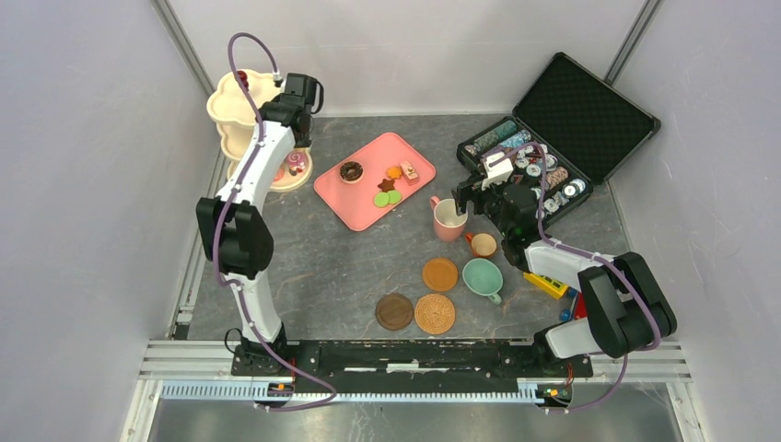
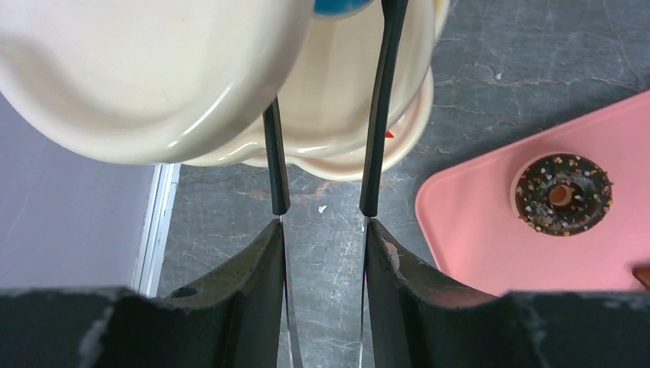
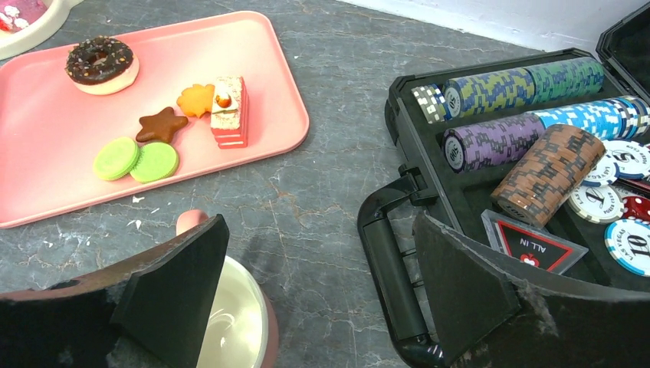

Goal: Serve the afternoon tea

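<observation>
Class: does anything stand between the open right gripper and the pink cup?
Nothing visible does. The right gripper hangs open directly at the pink cup, one finger over its rim. The other finger is over the black case's handle, which lies beside the cup, not between.

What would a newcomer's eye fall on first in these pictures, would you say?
Most likely the pink tray in the middle of the table, with a chocolate doughnut and small pastries on it. Next, the cream tiered stand in the far left corner, with the left arm reaching to it, and the open black case of poker chips at the far right. The right gripper hangs open at the pink cup near the case.
</observation>
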Tool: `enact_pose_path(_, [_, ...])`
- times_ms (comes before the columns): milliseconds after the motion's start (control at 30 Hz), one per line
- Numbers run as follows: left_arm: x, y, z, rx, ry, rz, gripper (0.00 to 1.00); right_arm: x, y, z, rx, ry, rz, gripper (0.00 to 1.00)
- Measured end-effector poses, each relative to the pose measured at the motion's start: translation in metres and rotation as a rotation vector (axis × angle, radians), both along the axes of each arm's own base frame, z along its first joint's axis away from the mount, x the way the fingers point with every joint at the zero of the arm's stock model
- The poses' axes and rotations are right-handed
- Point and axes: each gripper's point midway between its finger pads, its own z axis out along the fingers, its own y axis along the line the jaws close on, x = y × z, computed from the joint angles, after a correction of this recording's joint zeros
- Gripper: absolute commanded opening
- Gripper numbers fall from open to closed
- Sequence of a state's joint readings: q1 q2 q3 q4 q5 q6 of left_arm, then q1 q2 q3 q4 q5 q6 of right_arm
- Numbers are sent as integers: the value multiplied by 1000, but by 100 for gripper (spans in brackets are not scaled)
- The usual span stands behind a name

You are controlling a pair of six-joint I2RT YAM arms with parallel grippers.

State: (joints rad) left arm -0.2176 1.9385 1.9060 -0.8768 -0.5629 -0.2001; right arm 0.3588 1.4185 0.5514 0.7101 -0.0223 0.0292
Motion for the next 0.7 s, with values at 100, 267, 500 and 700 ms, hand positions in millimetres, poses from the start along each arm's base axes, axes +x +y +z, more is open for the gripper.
enact_pose_path(100, [3, 7, 0, -10, -8, 14, 36, 0, 0, 0, 0, 0, 2, 98])
enact_pose_path(267, [10, 10, -11, -20, 7, 18, 42, 0, 1, -1, 0, 2, 4, 98])
enact_pose_path(500, [13, 8, -29, -34, 44, 12, 53, 0, 1, -2, 0, 4, 4, 98])
enact_pose_path(700, [14, 9, -29, -41, 40, 20, 56, 0, 1, -2, 1, 6, 8, 98])
